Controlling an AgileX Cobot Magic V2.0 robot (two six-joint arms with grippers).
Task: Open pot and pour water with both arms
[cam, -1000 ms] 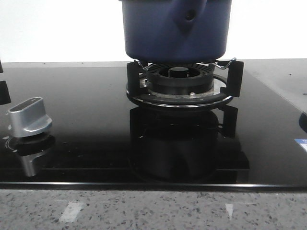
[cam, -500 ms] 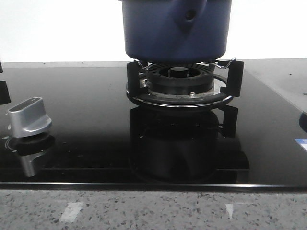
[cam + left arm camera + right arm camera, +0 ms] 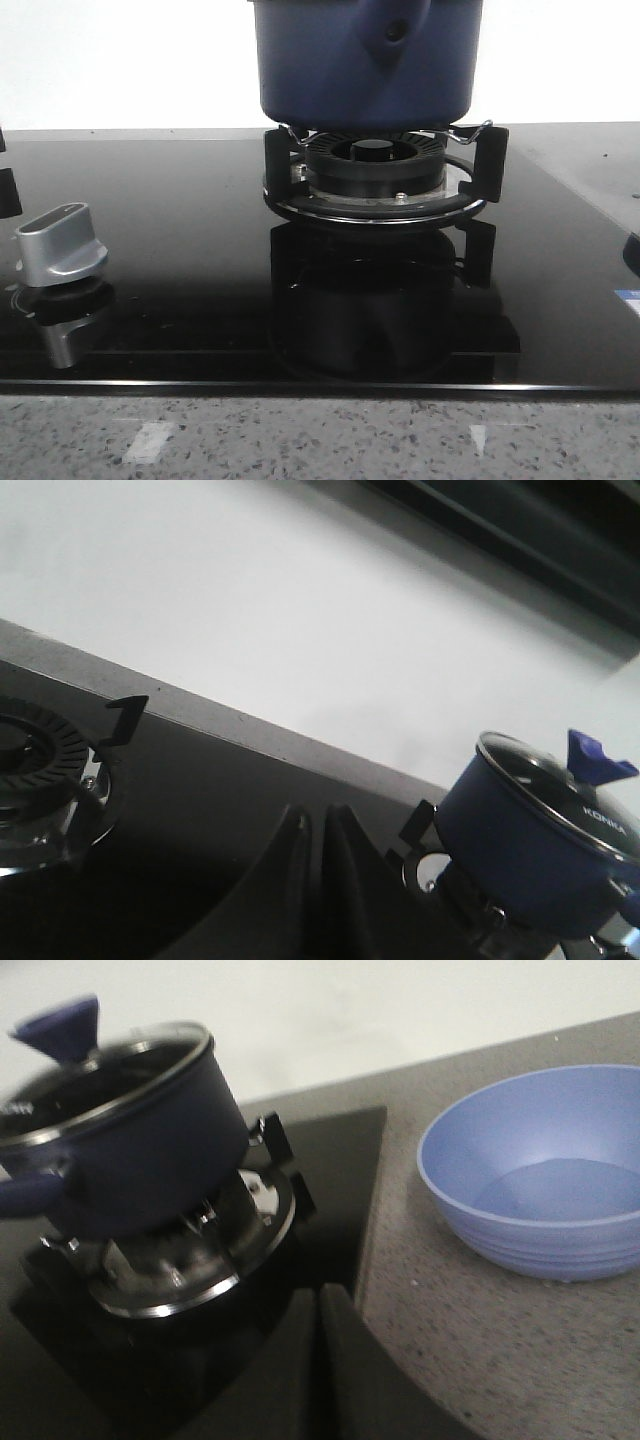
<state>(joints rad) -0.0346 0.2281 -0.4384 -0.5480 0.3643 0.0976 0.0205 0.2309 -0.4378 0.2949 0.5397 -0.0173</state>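
1. Front view shows the pot, a matte dark blue round vessel with a rounded bottom edge, sitting on the burner, a black ring with upright prongs.
2. Its handle stub has a small round hole and faces the camera.
3. Right wrist view shows a glass lid with a metal rim still on the pot, topped by a blue knob.
4. A smooth pale blue bowl stands on the counter, well apart from the pot.
5. The cooktop is glossy black glass mirroring the burner; a brushed silver dial sits at its left.
6. The counter is speckled grey stone; the wall is plain white.
7. The left gripper and right gripper each have dark fingers pressed together, holding nothing, near the pot but apart from it.
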